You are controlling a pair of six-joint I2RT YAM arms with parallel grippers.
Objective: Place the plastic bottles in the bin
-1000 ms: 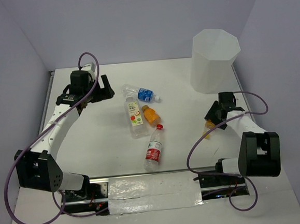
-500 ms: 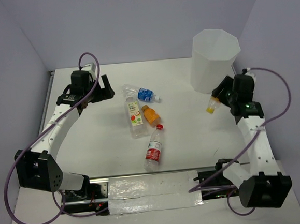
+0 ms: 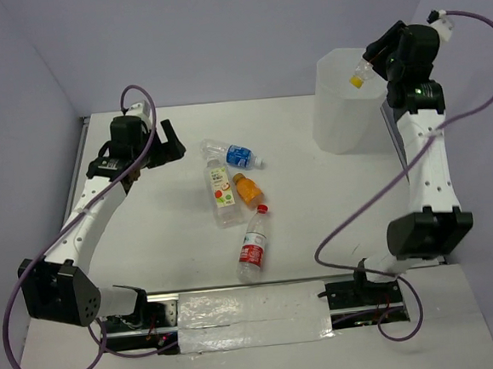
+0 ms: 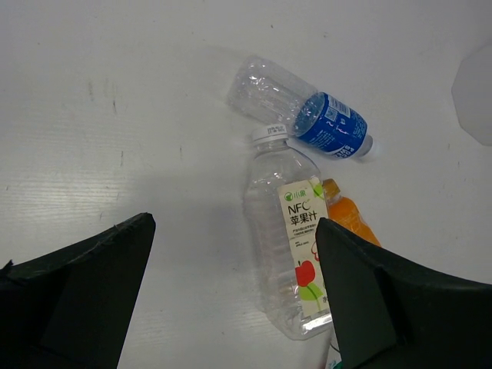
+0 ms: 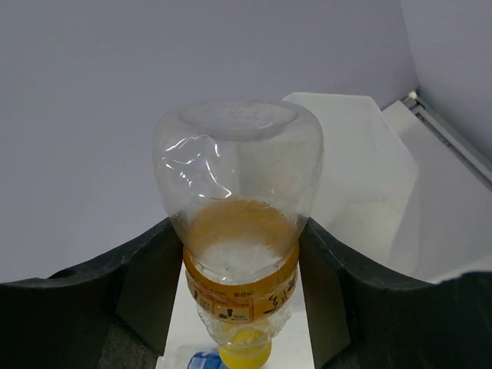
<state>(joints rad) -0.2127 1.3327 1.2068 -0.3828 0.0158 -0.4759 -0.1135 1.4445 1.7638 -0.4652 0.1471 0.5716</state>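
1. The right gripper [image 3: 368, 64] is clamped around the tiny yellow bottle [image 3: 359, 75], which it holds at the open top of the bin [image 3: 343, 113], yellow cap angled down.
2. The left gripper [image 3: 160, 148] hangs with its jaws spread wide and nothing between them, well to the left of the bin.
3. Four bottles lie on the table [image 3: 317, 213] left of the bin — blue-labelled [image 3: 237, 156], fruit-labelled [image 3: 221, 189], orange-filled [image 3: 248, 189] and red-capped [image 3: 253, 245].

My mark is the fruit-labelled bottle [image 3: 222, 193], lying on the table [image 3: 148, 235]. The far bottle [image 3: 231, 154] lies just behind it, at its cap; the short bottle [image 3: 248, 189] against its right side; the near bottle [image 3: 253, 245] before it, slightly right. Well right and behind I see the bin [image 3: 340, 121] standing, with the tiny bottle [image 3: 358, 77] raised there in the right gripper [image 3: 365, 66].
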